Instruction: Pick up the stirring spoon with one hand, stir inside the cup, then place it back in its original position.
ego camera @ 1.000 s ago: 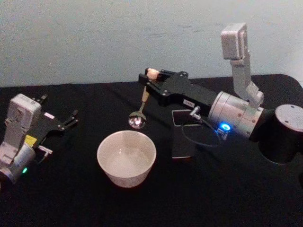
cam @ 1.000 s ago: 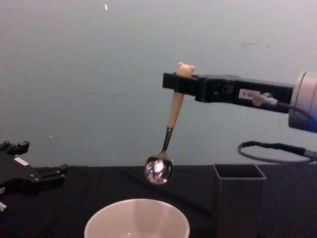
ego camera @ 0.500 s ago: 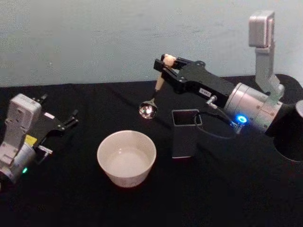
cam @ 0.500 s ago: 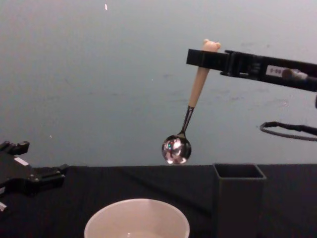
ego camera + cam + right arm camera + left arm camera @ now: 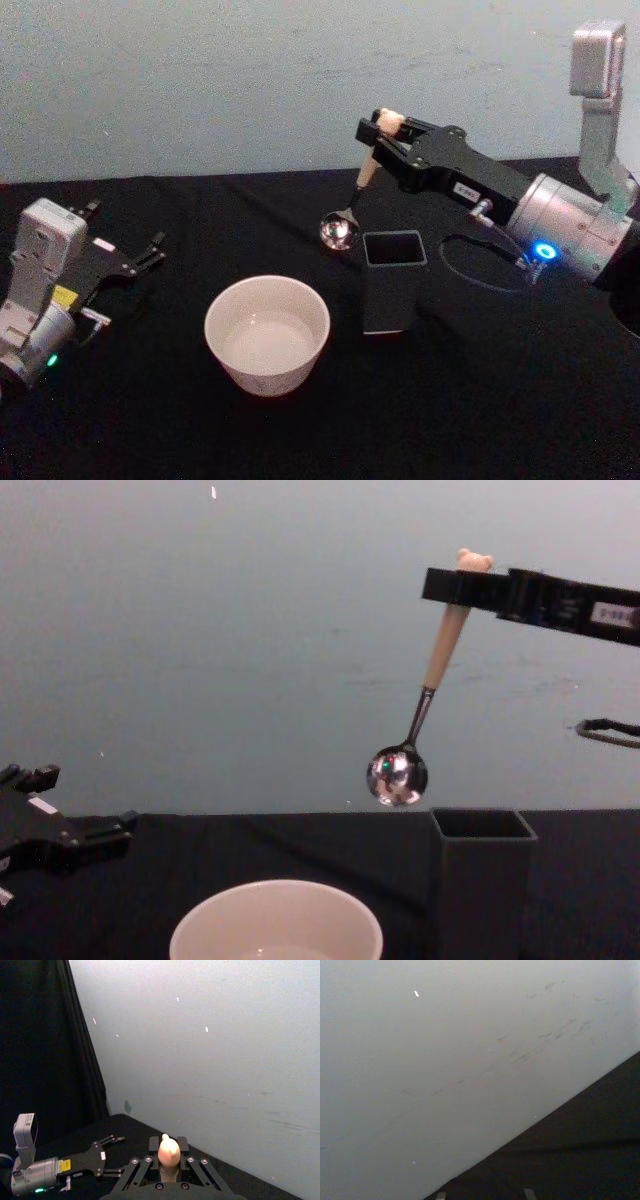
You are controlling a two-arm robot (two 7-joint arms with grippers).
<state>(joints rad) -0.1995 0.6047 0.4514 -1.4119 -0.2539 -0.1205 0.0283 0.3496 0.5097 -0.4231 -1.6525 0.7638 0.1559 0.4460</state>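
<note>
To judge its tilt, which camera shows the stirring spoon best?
Chest view: the whole stirring spoon hangs side-on from the right gripper, tilted, bowl lowest. Head view shows it smaller, from above; right wrist view catches its bear-head top.

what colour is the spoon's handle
Cream-beige, on the stirring spoon; it shows best in the chest view.

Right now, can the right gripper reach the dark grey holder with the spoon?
Probably yes. The right gripper holds the stirring spoon, bowl hanging above and just left of the holder's open mouth. Nothing stands between them; the cup sits apart, the left gripper rests far left.
</note>
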